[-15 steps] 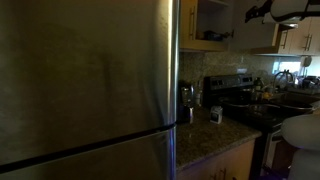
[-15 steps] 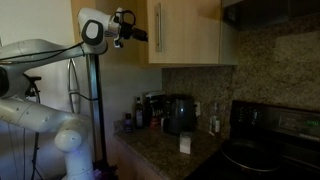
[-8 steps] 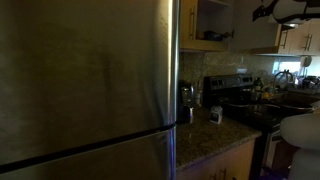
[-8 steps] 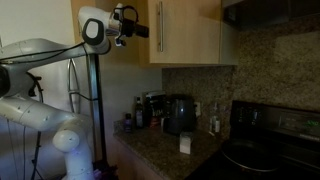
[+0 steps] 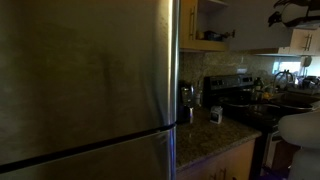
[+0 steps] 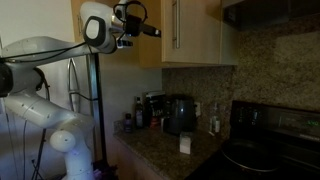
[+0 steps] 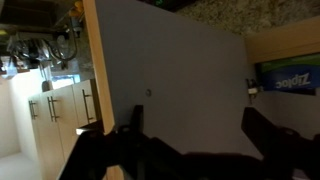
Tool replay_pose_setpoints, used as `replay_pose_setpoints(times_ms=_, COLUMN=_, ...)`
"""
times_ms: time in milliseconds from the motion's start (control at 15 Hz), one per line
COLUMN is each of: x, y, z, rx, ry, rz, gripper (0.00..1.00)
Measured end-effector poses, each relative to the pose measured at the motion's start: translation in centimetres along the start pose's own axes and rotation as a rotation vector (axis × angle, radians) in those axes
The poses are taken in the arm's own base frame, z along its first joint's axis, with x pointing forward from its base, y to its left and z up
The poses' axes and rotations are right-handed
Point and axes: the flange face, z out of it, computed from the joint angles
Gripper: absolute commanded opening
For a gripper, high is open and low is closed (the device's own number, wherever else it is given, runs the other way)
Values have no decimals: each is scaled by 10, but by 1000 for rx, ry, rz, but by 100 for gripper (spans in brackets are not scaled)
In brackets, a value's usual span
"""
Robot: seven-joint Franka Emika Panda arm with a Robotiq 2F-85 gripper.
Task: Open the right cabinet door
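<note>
Overhead, the right cabinet door [image 5: 255, 30] [image 6: 200, 30] is shown partly swung out in both exterior views. In the wrist view the hand [image 7: 192, 118] is seen spread and empty, facing its inner face; further swing is judged outstanding.

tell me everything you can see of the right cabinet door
The right cabinet door is a tall flat panel of light-tan wood, mounted high above the counter, with a slim vertical silver bar handle near its left edge. It stands partly open, angled outward. The wrist view faces its paler, plain inner face, edged in tan wood. The gripper, jaws apart, sits by the handle-side edge; contact cannot be made out.
</note>
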Motion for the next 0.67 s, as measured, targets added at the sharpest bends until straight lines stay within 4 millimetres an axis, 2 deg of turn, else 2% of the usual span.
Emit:
replay_pose_setpoints(times_ms=133, x=0, y=33, z=19, rx=-49, ry=-17, rz=48, gripper=100)
replay_pose_setpoints(times_ms=400, x=-5, y=119, z=59, rx=-184, ry=-54, rz=165, gripper=100)
replay_pose_setpoints(times_ms=467, x=-7, y=133, z=69, rx=-199, ry=-73, rz=198, gripper=100)
replay_pose_setpoints(times_ms=533, x=-13, y=137, z=78, rx=-198, ry=-116, rz=229, gripper=100)
replay_pose_setpoints(times_ms=667, x=-28, y=124, z=86, rx=-164, ry=-211, rz=275, gripper=100)
